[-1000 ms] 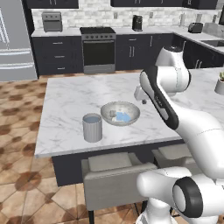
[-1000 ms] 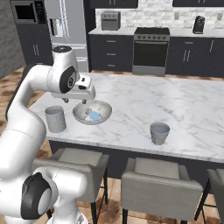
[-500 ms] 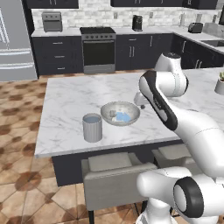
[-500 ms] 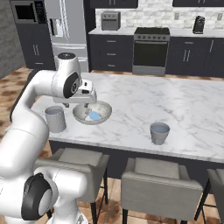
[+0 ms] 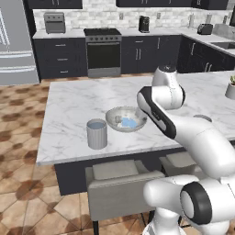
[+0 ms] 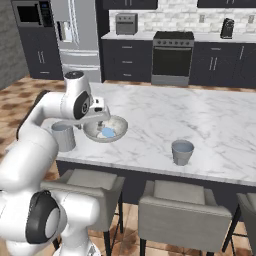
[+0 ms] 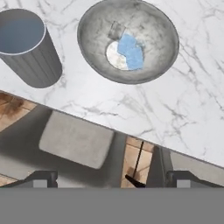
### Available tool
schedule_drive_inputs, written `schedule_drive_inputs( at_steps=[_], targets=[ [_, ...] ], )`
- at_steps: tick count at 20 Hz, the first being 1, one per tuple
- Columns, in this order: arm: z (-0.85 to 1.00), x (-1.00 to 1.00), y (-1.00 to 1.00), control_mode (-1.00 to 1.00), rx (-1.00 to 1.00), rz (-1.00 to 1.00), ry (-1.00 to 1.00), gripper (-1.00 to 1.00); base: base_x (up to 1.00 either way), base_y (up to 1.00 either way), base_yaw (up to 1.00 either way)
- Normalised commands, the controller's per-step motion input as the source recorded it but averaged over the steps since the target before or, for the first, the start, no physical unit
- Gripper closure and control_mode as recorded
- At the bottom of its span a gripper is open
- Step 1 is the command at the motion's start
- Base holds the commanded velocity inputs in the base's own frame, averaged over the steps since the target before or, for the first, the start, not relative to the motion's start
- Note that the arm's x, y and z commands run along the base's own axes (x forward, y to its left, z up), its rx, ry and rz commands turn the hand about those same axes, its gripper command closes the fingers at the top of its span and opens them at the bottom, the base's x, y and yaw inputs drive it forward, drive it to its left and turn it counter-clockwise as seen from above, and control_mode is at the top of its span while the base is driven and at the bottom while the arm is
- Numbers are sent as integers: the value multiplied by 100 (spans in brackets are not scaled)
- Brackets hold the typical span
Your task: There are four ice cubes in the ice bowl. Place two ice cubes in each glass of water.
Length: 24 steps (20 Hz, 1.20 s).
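Note:
The ice bowl point(image 7: 153, 30) rests on the marble island, with pale-blue ice cubes point(image 7: 130, 51) clustered at its bottom. One glass of water point(image 7: 26, 46) stands just left of the bowl. The other glass of water point(image 6: 182, 151) stands well off to the right, near the front edge. My gripper point(image 7: 111, 179) is open with nothing between its fingers, and it hangs above the counter's near edge, short of the bowl. From the right base view the gripper point(image 6: 100, 120) only overlaps the ice bowl's point(image 6: 120, 125) left side, not yet over the ice cubes point(image 6: 107, 132). The same ice bowl point(image 5: 114, 114) and glass point(image 5: 97, 133) appear in the left base view.
Grey stools point(image 7: 76, 140) are tucked under the island's front edge, directly below the hand. A small potted plant point(image 5: 231, 89) stands at the island's far right. A stove point(image 6: 171, 57) and dark cabinets line the back wall.
The hand has come down and slightly forward toward the bowl's near rim. The bowl, ice cubes and both glasses have not moved.

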Motion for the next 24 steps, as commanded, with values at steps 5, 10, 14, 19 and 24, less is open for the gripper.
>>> schedule_drive_inputs(
  at_steps=[5,10,14,19,24],
  targets=[
    [-25,40,13,-100,-3,2,-4,-100,0,0,0],
    [-24,32,11,-100,-4,-1,0,-100,0,0,0],
    [-28,34,10,-100,-2,-4,2,-100,0,0,0],
    [-33,37,0,-100,0,-7,4,-100,0,0,0],
    [-27,40,0,-100,0,-9,4,-100,0,0,0]
  ],
)
